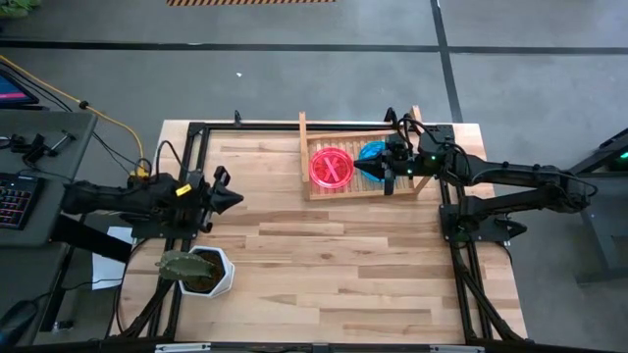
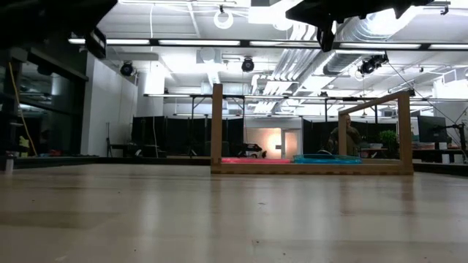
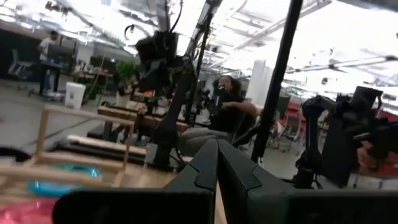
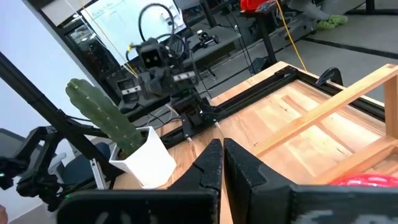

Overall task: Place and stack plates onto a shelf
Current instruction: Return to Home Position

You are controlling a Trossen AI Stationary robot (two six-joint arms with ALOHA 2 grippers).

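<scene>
The pink plates (image 1: 332,167) lie as a stack on the left half of the wooden shelf (image 1: 316,191), and the teal-blue plates (image 1: 372,150) lie on its right half. In the low view the pink plates (image 2: 252,160) and the blue plates (image 2: 327,158) rest flat on the slatted base of the shelf (image 2: 307,169). My right gripper (image 1: 374,170) hangs shut, high above the blue stack's near edge, touching nothing; its fingers (image 4: 222,155) hold nothing. My left gripper (image 1: 234,199) waits shut near the table's left side, pointing toward the shelf; its fingers (image 3: 216,163) are bare.
A white hexagonal pot (image 1: 209,271) with a cactus stands at the table's near left corner, close to my left arm. Black frame rails (image 1: 461,265) run along the table's sides. Bare tabletop (image 1: 334,265) stretches between the shelf and the near edge. A person (image 3: 227,106) sits beyond the table.
</scene>
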